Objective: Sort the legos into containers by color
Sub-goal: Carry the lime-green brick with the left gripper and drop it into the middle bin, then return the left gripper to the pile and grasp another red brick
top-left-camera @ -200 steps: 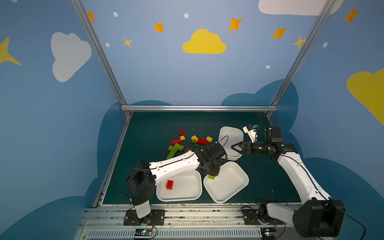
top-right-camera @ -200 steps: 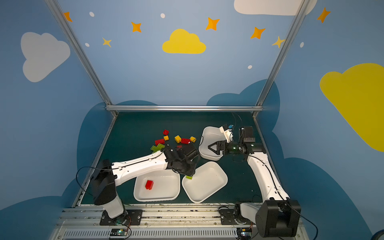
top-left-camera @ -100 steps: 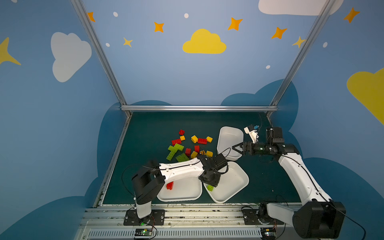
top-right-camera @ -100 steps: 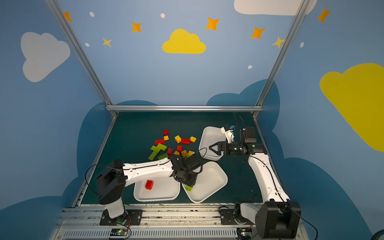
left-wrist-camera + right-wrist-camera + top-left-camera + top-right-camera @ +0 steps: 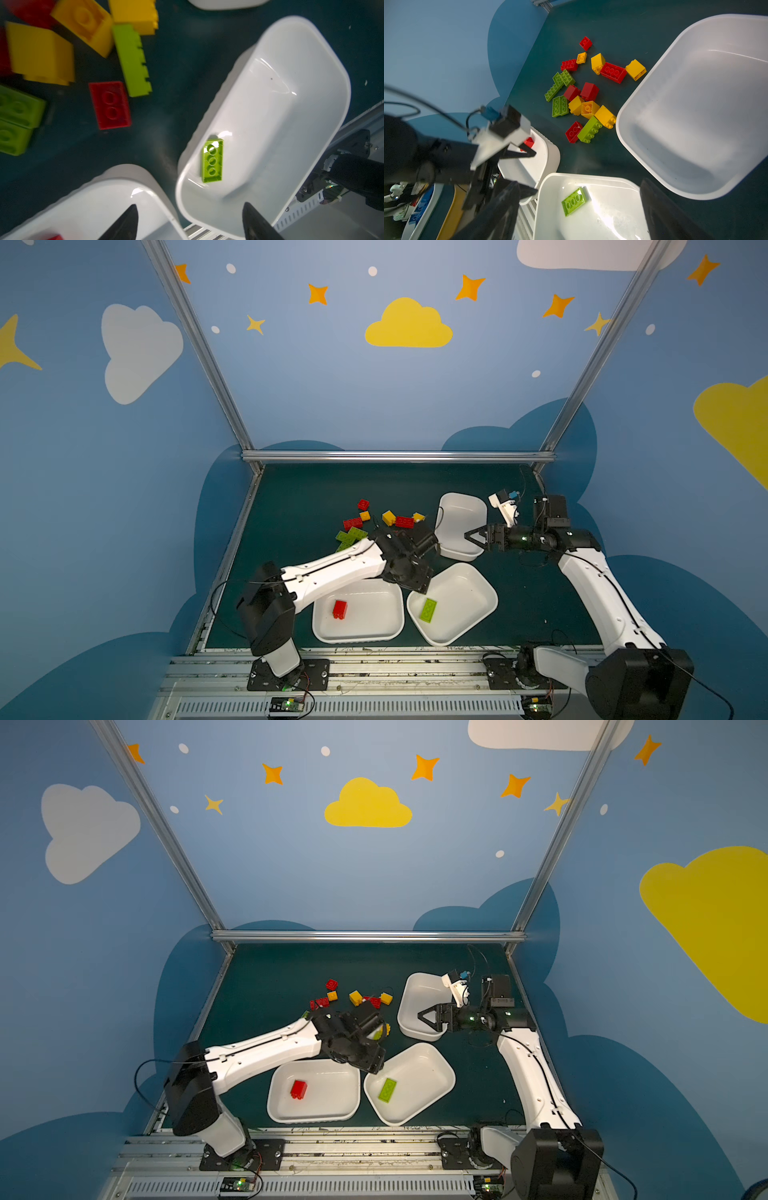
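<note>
The lime green brick (image 5: 428, 610), carried by the left fingers (image 5: 128, 222) a second ago, now lies flat in the white tray (image 5: 465, 593) at lower centre of both top views: one green piece sorted, most legos (image 5: 404, 521) still loose on the table (image 5: 299, 506). Left fingers hang apart, empty, above that tray's rim; right fingers (image 5: 473, 531) wait apart at centre right

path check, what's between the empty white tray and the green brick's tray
Only bare dark green mat separates the empty white plastic tray from the lime brick's tray, right wrist view.
</note>
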Robot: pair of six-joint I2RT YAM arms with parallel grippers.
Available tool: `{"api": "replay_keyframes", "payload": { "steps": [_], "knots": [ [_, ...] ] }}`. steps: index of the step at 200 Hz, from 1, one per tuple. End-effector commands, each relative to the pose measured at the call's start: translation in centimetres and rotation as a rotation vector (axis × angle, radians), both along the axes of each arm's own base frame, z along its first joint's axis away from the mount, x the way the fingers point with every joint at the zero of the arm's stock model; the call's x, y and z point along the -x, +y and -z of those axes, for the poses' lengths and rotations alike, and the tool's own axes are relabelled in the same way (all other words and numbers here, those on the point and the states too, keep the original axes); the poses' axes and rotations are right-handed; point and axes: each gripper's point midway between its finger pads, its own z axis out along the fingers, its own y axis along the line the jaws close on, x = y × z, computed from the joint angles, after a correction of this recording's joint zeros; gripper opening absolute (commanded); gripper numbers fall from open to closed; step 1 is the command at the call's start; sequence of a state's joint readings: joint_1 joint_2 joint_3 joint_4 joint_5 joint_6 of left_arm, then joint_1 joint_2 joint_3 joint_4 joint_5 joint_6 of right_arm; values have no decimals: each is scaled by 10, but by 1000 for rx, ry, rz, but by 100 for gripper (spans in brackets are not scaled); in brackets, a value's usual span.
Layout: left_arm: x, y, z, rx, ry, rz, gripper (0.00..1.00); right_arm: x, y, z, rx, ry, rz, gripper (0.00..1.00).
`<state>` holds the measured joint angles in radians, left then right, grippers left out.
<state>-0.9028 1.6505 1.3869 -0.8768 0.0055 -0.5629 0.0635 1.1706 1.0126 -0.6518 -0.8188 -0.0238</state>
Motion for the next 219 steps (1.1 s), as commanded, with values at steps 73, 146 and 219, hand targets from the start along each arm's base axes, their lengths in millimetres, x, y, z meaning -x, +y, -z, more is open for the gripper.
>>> {"api": "replay_keyframes", "payload": {
  "steps": [73, 146, 219],
  "knots": [
    [-153, 128, -16, -12, -202, 70, 83, 4, 26, -9, -34, -29, -76, 89],
    [-233, 166, 46, -254, -289, 255, 83, 2, 27, -1, -8, -15, -74, 89],
    [-257, 174, 90, -301, -253, 310, 75, 4, 22, 10, 19, 14, -68, 89]
  ]
}}
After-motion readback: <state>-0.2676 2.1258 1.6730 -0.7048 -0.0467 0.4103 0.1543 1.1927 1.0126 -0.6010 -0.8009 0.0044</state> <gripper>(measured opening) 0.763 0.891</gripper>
